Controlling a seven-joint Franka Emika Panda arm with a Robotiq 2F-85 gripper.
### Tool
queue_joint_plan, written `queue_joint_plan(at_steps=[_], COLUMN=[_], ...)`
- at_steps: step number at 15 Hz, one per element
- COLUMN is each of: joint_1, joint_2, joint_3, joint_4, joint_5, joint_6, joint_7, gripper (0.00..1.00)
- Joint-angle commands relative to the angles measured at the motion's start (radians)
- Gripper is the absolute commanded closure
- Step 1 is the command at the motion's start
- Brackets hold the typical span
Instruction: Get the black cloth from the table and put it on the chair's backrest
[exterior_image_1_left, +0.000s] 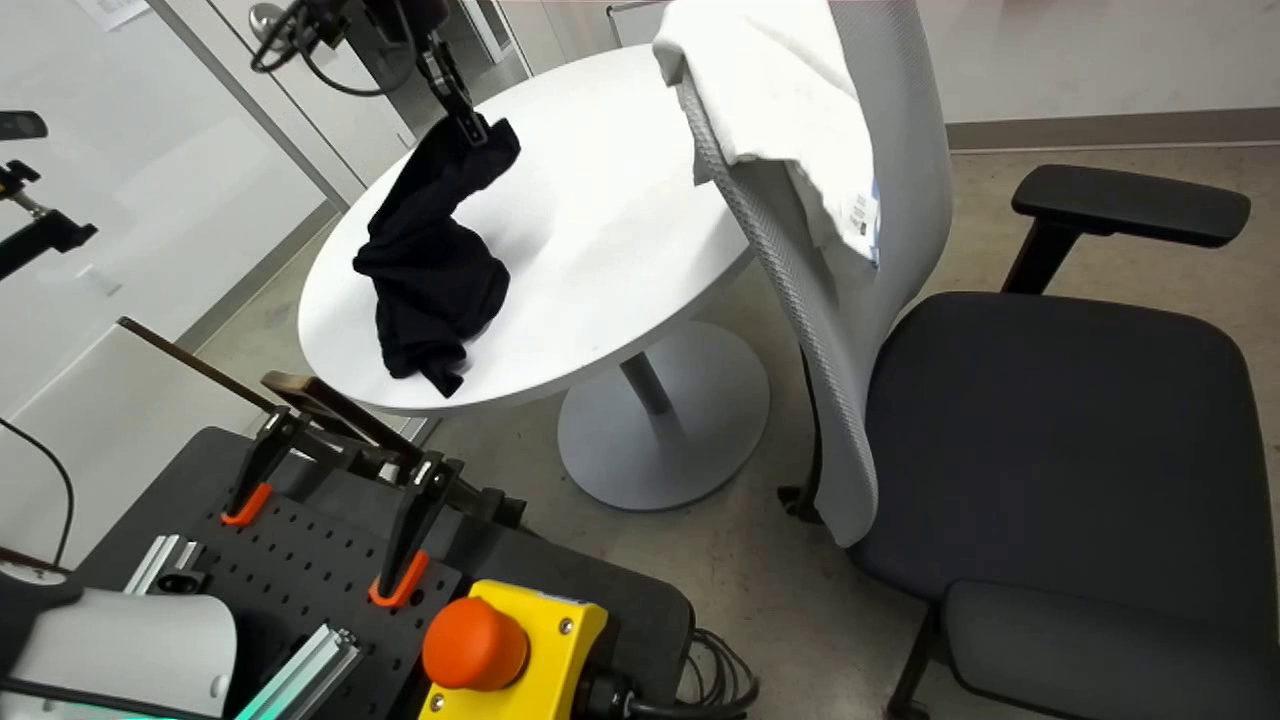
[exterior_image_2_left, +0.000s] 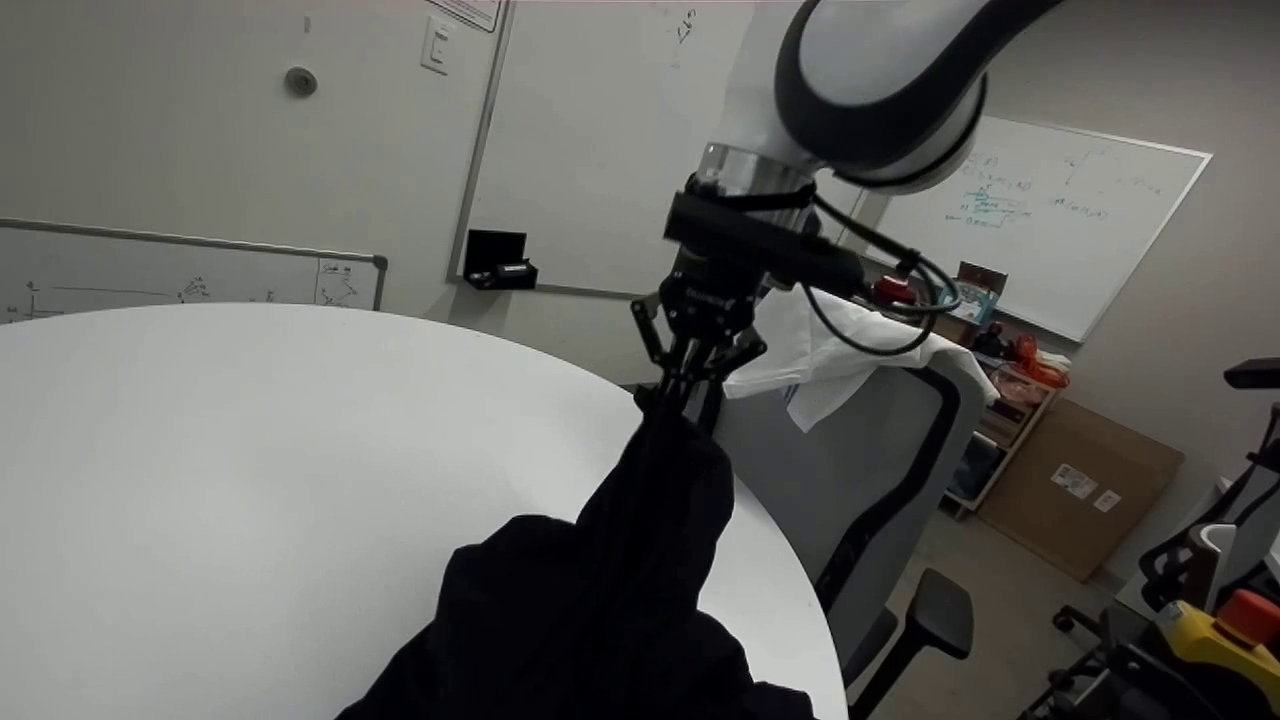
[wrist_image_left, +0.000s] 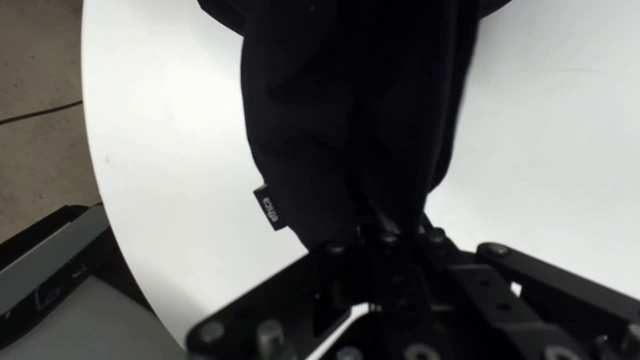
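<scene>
We see the claw (exterior_image_2_left: 690, 393) above the round white surface (exterior_image_1_left: 610, 200), its jaws drawn together on a pinch of the black cloth (exterior_image_1_left: 435, 265). From that grip the cloth drops in a narrow neck and widens into loose folds that lie on the surface, close to its rim. In the wrist view we read a small tag (wrist_image_left: 268, 207) marked "ethica" standing out from the cloth's side, over the surface. Just beside the surface we find the chair (exterior_image_1_left: 1050, 430), its grey mesh backrest (exterior_image_1_left: 905, 135) next to the surface's edge and a white cloth (exterior_image_1_left: 770, 90) draped over the top of that backrest. Near the surface, in an exterior view, we notice a black platform (exterior_image_1_left: 520, 560) with two orange-tipped clamps (exterior_image_1_left: 412, 520) fixed on it.
</scene>
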Motion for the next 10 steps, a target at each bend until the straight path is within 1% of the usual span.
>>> queue_joint_plan(at_steps=[1, 6, 8, 10], joint_1=[-0.051, -0.092, -0.102, -0.115], joint_2=[-0.24, -0.479, -0.558, -0.619], joint_3=[0.04, 0.072, 0.082, 0.086], joint_4=[-0.168, -0.261, -0.279, -0.274], joint_5=[0.042, 0.098, 0.115, 0.125], joint_6=[0.032, 0.038, 0.036, 0.021], joint_7=[-0.089, -0.172, -0.2, -0.216], gripper=[0.99, 0.99, 0.99, 0.99])
